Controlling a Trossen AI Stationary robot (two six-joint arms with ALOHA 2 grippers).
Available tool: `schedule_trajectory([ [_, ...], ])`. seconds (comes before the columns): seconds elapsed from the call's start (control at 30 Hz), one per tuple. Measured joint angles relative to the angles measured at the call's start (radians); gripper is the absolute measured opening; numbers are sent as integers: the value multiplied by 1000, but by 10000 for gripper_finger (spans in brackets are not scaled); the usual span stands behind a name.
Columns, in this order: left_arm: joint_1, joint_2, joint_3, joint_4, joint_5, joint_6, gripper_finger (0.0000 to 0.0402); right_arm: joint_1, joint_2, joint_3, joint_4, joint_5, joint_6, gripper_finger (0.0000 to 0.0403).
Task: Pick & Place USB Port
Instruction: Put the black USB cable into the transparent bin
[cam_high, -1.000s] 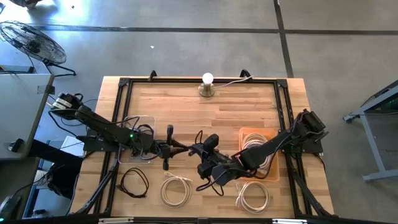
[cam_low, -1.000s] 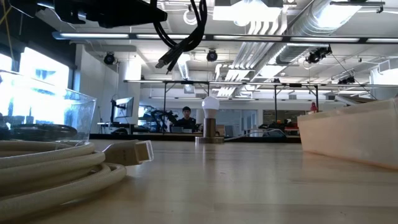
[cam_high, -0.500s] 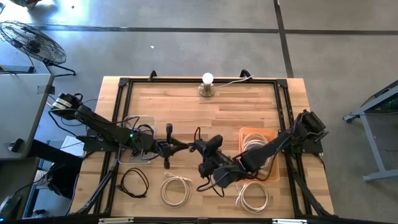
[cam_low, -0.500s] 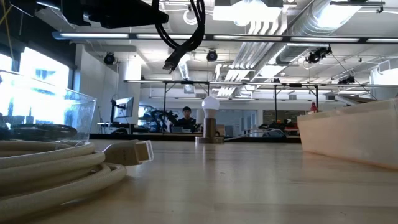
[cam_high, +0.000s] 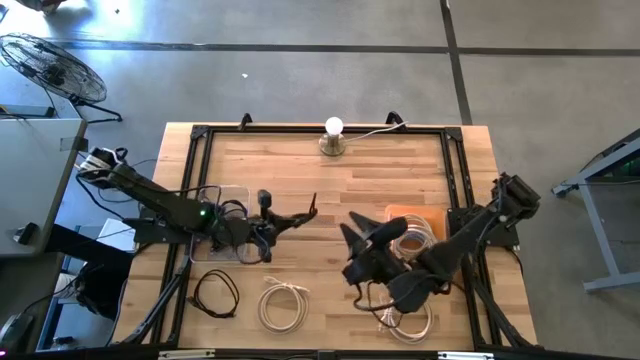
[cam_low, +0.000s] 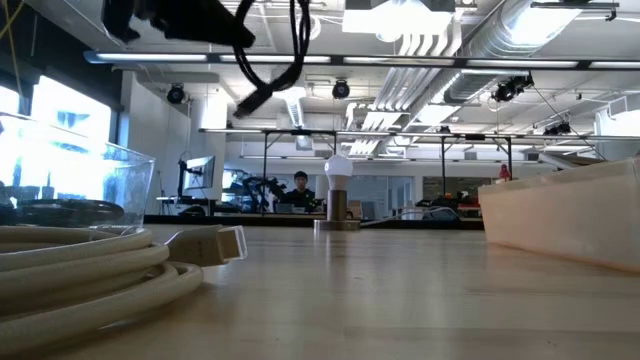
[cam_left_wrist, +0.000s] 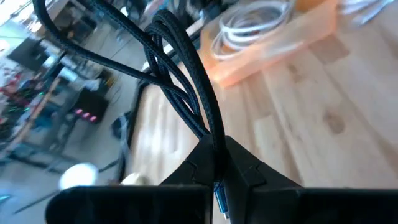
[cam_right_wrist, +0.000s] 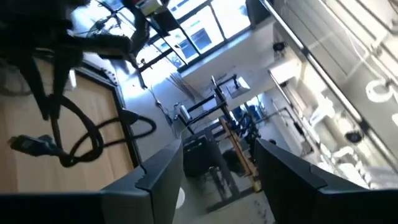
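Two arms work here. Left gripper has its jaws pinched tight on the black cable, up above the tabletop, beside the clear box. Right gripper hangs nearby, jaws half open and empty. Lower the cable slowly so its loops land inside.

Floor: grey concrete with dark seam lines.
Fan: a standing fan, on the floor beside the table.
Ceiling: open, with white pipes and bright lamps.
Window: big, strong daylight.
Far back: a person sits at a desk.
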Motion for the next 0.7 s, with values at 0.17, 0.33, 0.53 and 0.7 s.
schedule_trajectory([
  [0.17,-80,-1,180,-297,-156,-23,7,15,-53,0,-40,54,91,192],
  [0.33,-181,8,377,-682,-330,-154,7,22,-95,-3,-117,52,179,192],
  [0.53,-275,8,544,-1153,-385,-501,7,25,-137,-2,-278,52,374,178],
  [0.7,-280,9,587,-1507,-288,-828,7,25,-146,-2,-366,49,475,166],
])
